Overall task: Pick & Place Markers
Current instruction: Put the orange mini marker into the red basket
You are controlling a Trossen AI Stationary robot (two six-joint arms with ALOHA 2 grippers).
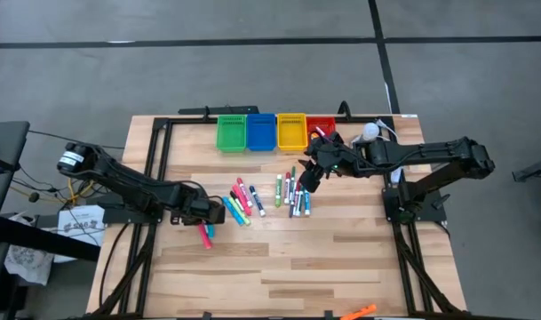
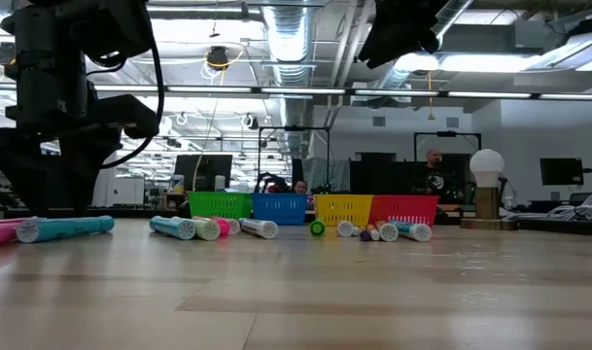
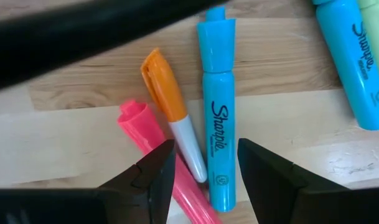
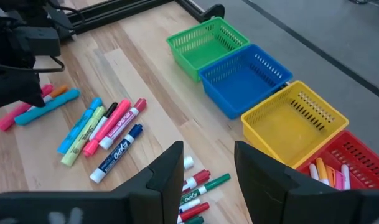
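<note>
Left tool low over the tabletop at about 8 o'clock, fingers apart, empty, straddling a cyan marker, an orange-capped one and a pink one. Right tool raised at 1 o'clock beside the red bin, fingers parted, holding nothing. Remaining markers strewn mid-table.

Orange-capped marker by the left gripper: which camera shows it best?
The left wrist view: the orange-capped marker lies sharp and close between a pink marker and a cyan marker, just ahead of the open left gripper. The right wrist view shows it small and far off. The high and low views don't resolve it.
</note>
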